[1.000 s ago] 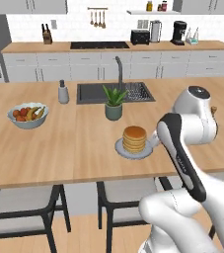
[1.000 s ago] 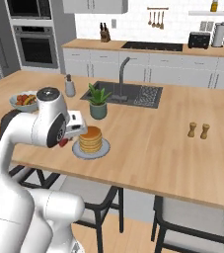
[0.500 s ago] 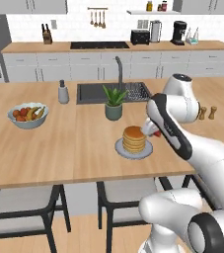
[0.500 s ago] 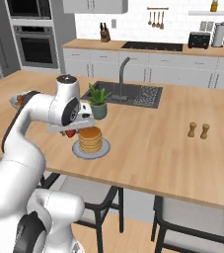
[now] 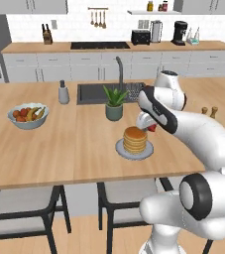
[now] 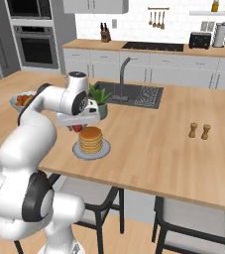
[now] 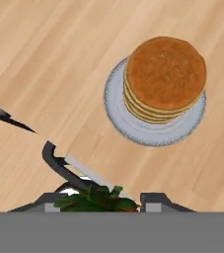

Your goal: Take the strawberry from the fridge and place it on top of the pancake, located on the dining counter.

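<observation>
White wall cabinets (image 5: 84, 65), dark-framed stools (image 5: 25, 203).

The white arm was bent over the counter, its elbow low and the forearm rising to the wrist. The gripper (image 5: 151, 127) pointed downward and hung above the wood, at about 3 o'clock of the pancake (image 5: 135, 139) in the left base view. Its fingers were closed on the strawberry (image 6: 77, 127).

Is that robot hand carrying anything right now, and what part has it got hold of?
The gripper holds the strawberry, a small red berry, between its fingers. They pinch the berry at its green leafy top.
</observation>
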You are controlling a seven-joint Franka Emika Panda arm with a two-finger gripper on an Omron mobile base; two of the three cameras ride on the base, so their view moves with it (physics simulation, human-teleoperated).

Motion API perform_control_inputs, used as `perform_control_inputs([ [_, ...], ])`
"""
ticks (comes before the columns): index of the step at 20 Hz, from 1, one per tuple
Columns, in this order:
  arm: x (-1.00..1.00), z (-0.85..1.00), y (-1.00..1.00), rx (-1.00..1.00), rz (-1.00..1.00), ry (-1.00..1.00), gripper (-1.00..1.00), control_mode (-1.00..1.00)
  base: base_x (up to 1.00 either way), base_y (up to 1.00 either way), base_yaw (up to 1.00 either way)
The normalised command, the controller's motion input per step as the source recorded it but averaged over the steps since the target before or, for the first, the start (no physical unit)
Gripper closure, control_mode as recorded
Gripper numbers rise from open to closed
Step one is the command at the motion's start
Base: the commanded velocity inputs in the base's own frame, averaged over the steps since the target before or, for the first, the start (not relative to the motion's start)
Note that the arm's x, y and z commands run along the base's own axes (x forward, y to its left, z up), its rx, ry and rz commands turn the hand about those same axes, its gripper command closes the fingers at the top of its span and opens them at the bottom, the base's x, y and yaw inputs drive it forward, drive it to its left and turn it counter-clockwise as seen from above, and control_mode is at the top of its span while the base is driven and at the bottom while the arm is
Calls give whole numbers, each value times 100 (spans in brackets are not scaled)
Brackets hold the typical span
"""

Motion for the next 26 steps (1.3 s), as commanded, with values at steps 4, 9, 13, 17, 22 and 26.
perform_control_inputs([
  [4, 61, -23, 0, 0, 0, 9, 100, -100, 0, 0, 0],
  [9, 58, -34, 0, -1, 0, 9, 100, -100, 0, 0, 0],
  [13, 51, -34, 0, -1, 0, 10, 100, -100, 0, 0, 0],
  [17, 43, -25, 0, 0, 0, 8, 100, -100, 0, 0, 0],
  [22, 44, -28, 0, 0, 0, 7, 100, -100, 0, 0, 0],
  [26, 39, -29, 0, 0, 0, 6, 100, -100, 0, 0, 0],
])
